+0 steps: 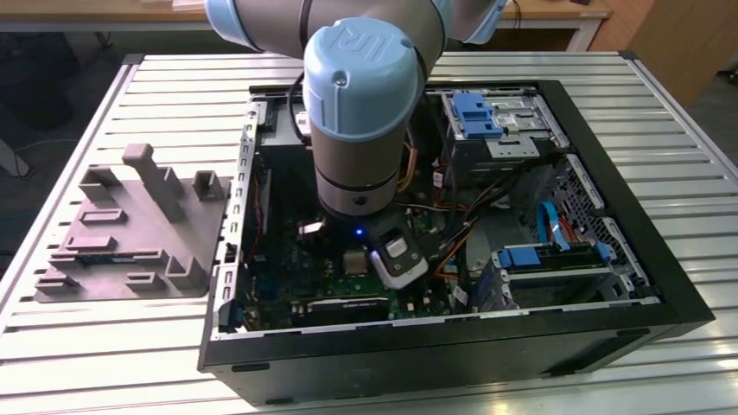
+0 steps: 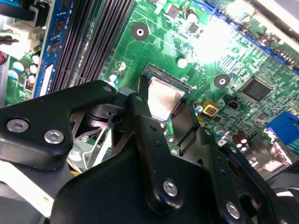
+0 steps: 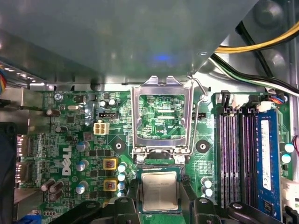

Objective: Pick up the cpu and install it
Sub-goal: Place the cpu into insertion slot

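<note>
Slatted metal worktop [image 1: 92, 346] carrying an open black computer case [image 1: 645, 259], lying on its side. Grey plastic tray [image 1: 127, 233] with upright posts on the worktop, well apart from the tool, at the exterior view's left of the case. Robot arm [image 1: 358, 104], pale blue and grey, reaching down into the case. Green motherboard [image 3: 70, 135] directly beneath the tool. Dark memory slots [image 3: 233, 154] and a blue memory module to one side of the tool. Socket's metal load frame [image 3: 161, 119] flipped upright, just beyond the tool's fingertips. Black tool [image 2: 166, 109] low over the socket; one finger [image 2: 145, 126] on each side of the cpu [image 2: 163, 98]. Cpu, silvery top up, lying flat and square between the fingers, at the socket seat in both wrist views [image 3: 160, 190]. Fingers close against two opposite cpu edges; whether gripping or let go, cannot tell. Yellow and black cables [image 3: 261, 44] beyond the load frame.
</note>
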Controlling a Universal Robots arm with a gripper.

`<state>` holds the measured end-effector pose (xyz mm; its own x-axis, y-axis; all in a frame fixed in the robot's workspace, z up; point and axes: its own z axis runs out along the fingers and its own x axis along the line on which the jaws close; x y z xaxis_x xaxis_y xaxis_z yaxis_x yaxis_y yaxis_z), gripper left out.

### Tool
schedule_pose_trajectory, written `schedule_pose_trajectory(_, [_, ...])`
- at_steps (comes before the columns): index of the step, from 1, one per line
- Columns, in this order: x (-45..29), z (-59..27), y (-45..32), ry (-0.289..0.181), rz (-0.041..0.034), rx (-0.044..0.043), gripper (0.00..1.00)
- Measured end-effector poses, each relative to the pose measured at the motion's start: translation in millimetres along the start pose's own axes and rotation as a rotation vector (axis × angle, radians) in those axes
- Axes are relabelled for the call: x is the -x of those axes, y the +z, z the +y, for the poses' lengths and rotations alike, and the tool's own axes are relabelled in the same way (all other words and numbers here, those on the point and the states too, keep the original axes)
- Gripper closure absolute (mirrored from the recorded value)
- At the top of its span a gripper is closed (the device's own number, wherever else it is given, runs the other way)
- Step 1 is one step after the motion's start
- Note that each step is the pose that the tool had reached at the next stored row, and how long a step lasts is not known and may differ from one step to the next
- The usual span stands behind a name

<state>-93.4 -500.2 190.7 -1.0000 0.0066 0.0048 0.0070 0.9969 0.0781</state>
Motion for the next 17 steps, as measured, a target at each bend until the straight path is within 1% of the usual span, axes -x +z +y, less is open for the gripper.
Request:
schedule_pose_trajectory(3, [-0.1, -0.1, 0.0, 0.013, -0.0010, 0.0001, 0.53])
schedule_pose_trajectory(17, [-0.1, -1.0, -0.1, 0.015, -0.0012, 0.0000, 0.53])
